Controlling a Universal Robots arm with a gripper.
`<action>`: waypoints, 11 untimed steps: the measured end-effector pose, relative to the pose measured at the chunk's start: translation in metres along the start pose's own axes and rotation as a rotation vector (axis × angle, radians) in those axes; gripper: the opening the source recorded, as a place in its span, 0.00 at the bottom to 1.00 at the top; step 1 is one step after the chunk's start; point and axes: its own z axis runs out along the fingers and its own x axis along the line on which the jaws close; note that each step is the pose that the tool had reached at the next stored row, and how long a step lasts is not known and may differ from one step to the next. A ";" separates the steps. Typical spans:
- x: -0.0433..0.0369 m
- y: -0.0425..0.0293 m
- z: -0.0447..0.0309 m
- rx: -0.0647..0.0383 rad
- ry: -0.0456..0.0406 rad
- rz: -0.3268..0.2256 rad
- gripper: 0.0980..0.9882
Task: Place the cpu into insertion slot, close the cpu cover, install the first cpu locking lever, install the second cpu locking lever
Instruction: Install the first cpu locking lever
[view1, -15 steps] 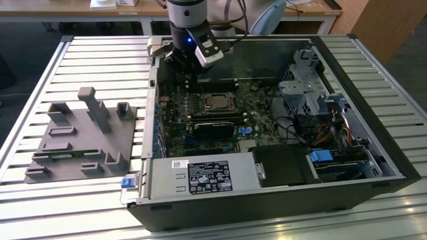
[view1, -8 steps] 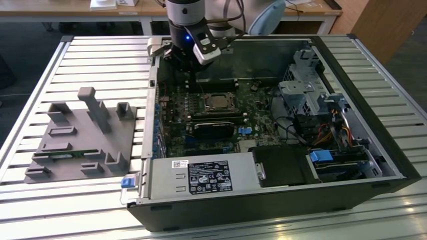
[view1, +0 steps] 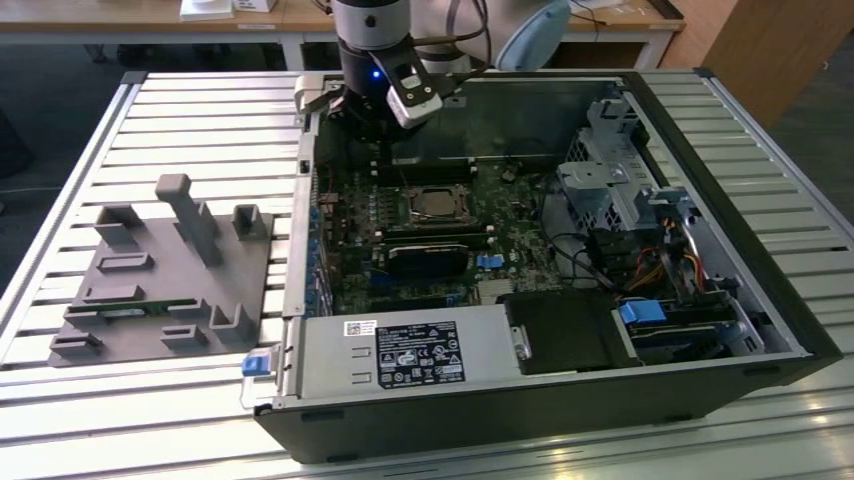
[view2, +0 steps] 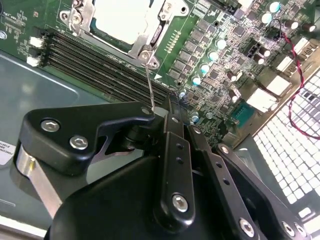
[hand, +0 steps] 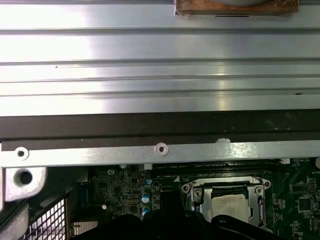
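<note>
Open desktop case (view1: 534, 415), dark sheet steel, lying on a ribbed aluminium table (view1: 200, 120). Inside it a green motherboard (view1: 350, 270) lies flat. At the board's centre is the insertion slot (hand: 189, 188), a square socket with bright metal corners. The cpu (view1: 434, 203) is seated in it, its dull silver-grey top flat and square. The cpu cover (view2: 152, 27), a thin stamped metal frame, lies closed around the chip, which shows through its window in both wrist views. The arm (view1: 371, 40) enters at 12 o'clock of the case in the exterior view. Its black gripper (view2: 167, 109) hangs over the board at about 11 o'clock from the socket. The fingers (view2: 172, 135) appear drawn together. A thin wire locking lever (view2: 149, 82) rises from the socket's corner to their tips. It is not pinched; whether it is touched cannot be told from here. Long black memory slots (view2: 100, 57) run beside the socket, between it and the gripper in the second wrist view. In the exterior view, a black rectangular card (view1: 427, 262) lies at 6 o'clock from the socket. A perforated grey drive cage (view1: 601, 190) stands at 3 o'clock, with coloured cables trailing below it. A labelled power supply (view1: 400, 355) fills the case's 6 o'clock edge. On the table at 9 o'clock sits a matte grey moulded fixture (view1: 160, 270) with upright posts and shallow pockets.
</note>
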 end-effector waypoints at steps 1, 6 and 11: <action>-0.0001 0.0000 0.0000 0.000 0.0001 0.000 0.01; -0.0023 0.0001 0.0002 0.000 0.0001 0.000 0.01; -0.0051 0.0003 0.0005 0.000 0.0001 0.000 0.01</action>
